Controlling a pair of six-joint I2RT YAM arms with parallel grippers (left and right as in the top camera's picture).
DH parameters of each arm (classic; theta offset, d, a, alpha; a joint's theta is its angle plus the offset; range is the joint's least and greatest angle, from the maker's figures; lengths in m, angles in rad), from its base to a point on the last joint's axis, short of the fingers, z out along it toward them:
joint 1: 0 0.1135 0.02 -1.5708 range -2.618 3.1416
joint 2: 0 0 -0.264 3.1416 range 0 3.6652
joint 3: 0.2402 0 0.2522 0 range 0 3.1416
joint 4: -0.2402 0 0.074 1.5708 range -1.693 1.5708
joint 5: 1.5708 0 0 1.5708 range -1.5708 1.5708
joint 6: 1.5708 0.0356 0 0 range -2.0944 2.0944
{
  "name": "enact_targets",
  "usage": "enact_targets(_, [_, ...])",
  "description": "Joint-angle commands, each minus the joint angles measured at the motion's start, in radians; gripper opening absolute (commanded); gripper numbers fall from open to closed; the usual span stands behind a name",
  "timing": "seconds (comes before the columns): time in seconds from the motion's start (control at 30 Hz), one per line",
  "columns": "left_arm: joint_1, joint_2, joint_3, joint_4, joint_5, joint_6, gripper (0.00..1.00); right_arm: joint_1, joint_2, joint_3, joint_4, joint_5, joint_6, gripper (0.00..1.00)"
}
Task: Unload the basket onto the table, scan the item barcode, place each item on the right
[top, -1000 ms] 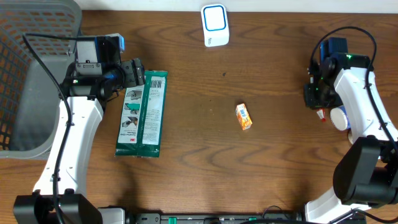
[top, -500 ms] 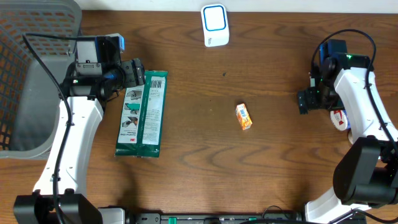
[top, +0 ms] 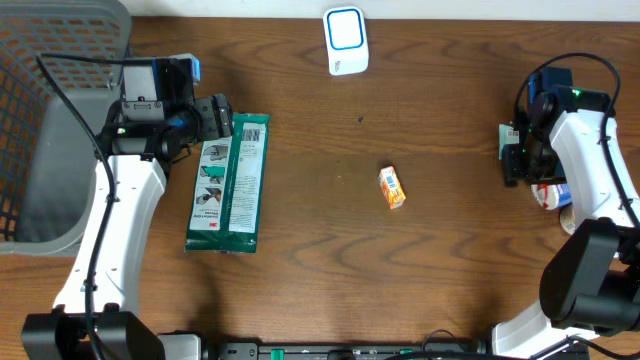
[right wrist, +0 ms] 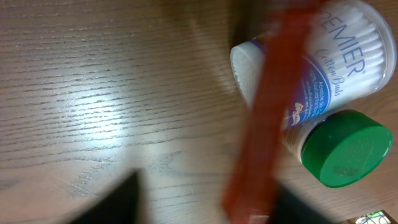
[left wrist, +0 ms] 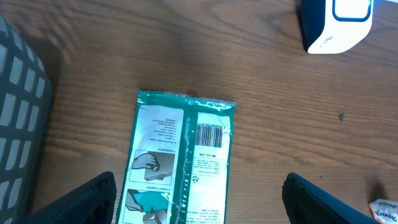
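Left fingers (left wrist: pixel 81 202) spread above barcode-up green packet (left wrist: pixel 180 162)

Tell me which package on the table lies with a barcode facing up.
The flat green pack: a barcode is printed on its upturned face. The small orange box shows none that I can make out.

The table (top: pixel 440 270) filled nearly everything I could see: a dark brown wooden top with long, wavy grain running across it. Soft light fell from above, and close up on the right side a pale sheen (right wrist: pixel 118 106) lay on the wood. At the far left corner stood a grey plastic basket (top: pixel 25 110) with latticed walls, its rim rounded. Beyond the table's far edge ran a thin pale strip (top: pixel 450 8); whether that was wall or floor, I could not tell. A black rail (top: pixel 330 350) edged the near side.
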Motion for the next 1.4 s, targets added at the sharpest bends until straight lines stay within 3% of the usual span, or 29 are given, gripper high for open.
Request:
enact_targets(0.0, [0.002, -0.003, 0.014, 0.001, -0.013, -0.002, 0.84, -0.026, 0.001, 0.0, 0.004, 0.01, 0.0, 0.66])
enact_targets(0.03, [0.002, -0.003, 0.014, 0.001, -0.013, -0.002, 0.84, -0.029, 0.001, -0.001, 0.007, 0.01, 0.0, 0.95])
enact_targets(0.07, [0.002, -0.003, 0.014, 0.001, -0.013, -0.002, 0.83, -0.03, 0.001, 0.0, 0.008, 0.009, 0.0, 0.94])
enact_targets(0.1, [0.002, -0.003, 0.014, 0.001, -0.013, -0.002, 0.83, -0.03, 0.001, -0.001, 0.007, 0.005, -0.001, 0.67])
enact_targets(0.13, [0.002, -0.003, 0.014, 0.001, -0.013, -0.002, 0.83, -0.03, 0.001, 0.0, 0.006, 0.005, -0.001, 0.07])
enact_targets(0.2, [0.002, -0.003, 0.014, 0.001, -0.013, -0.002, 0.83, -0.031, 0.001, -0.001, 0.007, 0.005, 0.0, 0.02])
enact_targets(0.27, [0.002, -0.003, 0.014, 0.001, -0.013, -0.002, 0.83, -0.031, 0.001, -0.001, 0.01, 0.006, 0.0, 0.93])
enact_targets(0.37, [0.002, -0.003, 0.014, 0.001, -0.013, -0.002, 0.83, -0.031, 0.001, 0.0, 0.007, -0.009, -0.013, 0.11])
enact_targets(0.4, [0.002, -0.003, 0.014, 0.001, -0.013, -0.002, 0.84, -0.031, 0.001, -0.001, 0.01, -0.005, -0.012, 0.24])
enact_targets(0.43, [0.002, -0.003, 0.014, 0.001, -0.013, -0.002, 0.83, -0.031, 0.001, 0.0, 0.016, 0.0, -0.011, 0.99])
enact_targets(0.47, [0.002, -0.003, 0.014, 0.001, -0.013, -0.002, 0.83, -0.031, 0.001, -0.001, 0.014, -0.016, -0.012, 0.82])
enact_targets(0.5, [0.002, -0.003, 0.014, 0.001, -0.013, -0.002, 0.84, -0.031, 0.001, 0.0, 0.01, -0.038, -0.023, 0.22])
enact_targets(0.53, [0.002, -0.003, 0.014, 0.001, -0.013, -0.002, 0.83, -0.031, 0.001, 0.0, 0.011, -0.048, -0.034, 0.07])
enact_targets(0.57, [0.002, -0.003, 0.014, 0.001, -0.013, -0.002, 0.83, -0.031, 0.001, -0.001, 0.016, -0.044, -0.038, 0.29])
enact_targets(0.63, [0.002, -0.003, 0.014, 0.001, -0.013, -0.002, 0.83, -0.032, 0.001, 0.0, 0.014, -0.049, -0.038, 0.01])
enact_targets(0.77, [0.002, -0.003, 0.014, 0.001, -0.013, -0.002, 0.83, -0.032, 0.001, -0.001, 0.014, -0.05, -0.038, 0.01])
enact_targets(0.8, [0.002, -0.003, 0.014, 0.001, -0.013, -0.002, 0.84, -0.032, 0.001, -0.001, 0.015, -0.05, -0.038, 0.15])
enact_targets(0.87, [0.002, -0.003, 0.014, 0.001, -0.013, -0.002, 0.84, -0.032, 0.001, 0.0, 0.019, -0.05, -0.038, 0.99])
enact_targets(0.93, [0.002, -0.003, 0.014, 0.001, -0.013, -0.002, 0.83, -0.032, 0.001, -0.001, 0.018, -0.054, -0.038, 0.97])
enact_targets(0.97, [0.002, -0.003, 0.014, 0.001, -0.013, -0.002, 0.84, -0.032, 0.002, -0.001, 0.015, -0.072, -0.054, 0.21])
enact_targets(1.07, [0.002, -0.003, 0.014, 0.001, -0.013, -0.002, 0.83, -0.032, 0.002, 0.0, 0.011, -0.088, -0.064, 0.01])
enact_targets(1.1, [0.002, -0.003, 0.014, 0.001, -0.013, -0.002, 0.84, -0.032, 0.002, -0.001, 0.016, -0.087, -0.064, 0.06])
enact_targets(1.13, [0.002, -0.003, 0.014, 0.001, -0.013, -0.002, 0.84, -0.032, 0.002, -0.001, 0.021, -0.088, -0.064, 0.99])
enact_targets(1.17, [0.002, -0.003, 0.014, 0.001, -0.013, -0.002, 0.84, -0.032, 0.002, -0.001, 0.027, -0.089, -0.056, 0.99])
enact_targets(1.2, [0.002, -0.003, 0.014, 0.001, -0.013, -0.002, 0.84, -0.031, 0.002, -0.001, 0.026, -0.104, -0.06, 0.74])
enact_targets(1.23, [0.002, -0.003, 0.014, 0.001, -0.013, -0.002, 0.84, -0.031, 0.002, 0.0, 0.024, -0.12, -0.073, 0.05])
enact_targets(1.27, [0.002, -0.003, 0.014, 0.001, -0.013, -0.002, 0.84, -0.031, 0.002, -0.001, 0.026, -0.135, -0.076, 0.01])
enact_targets(1.33, [0.002, -0.003, 0.014, 0.001, -0.013, -0.002, 0.83, -0.032, 0.002, 0.0, 0.036, -0.137, -0.071, 0.98])
enact_targets(1.37, [0.002, -0.003, 0.014, 0.001, -0.013, -0.002, 0.83, -0.032, 0.002, -0.001, 0.042, -0.137, -0.067, 0.99])
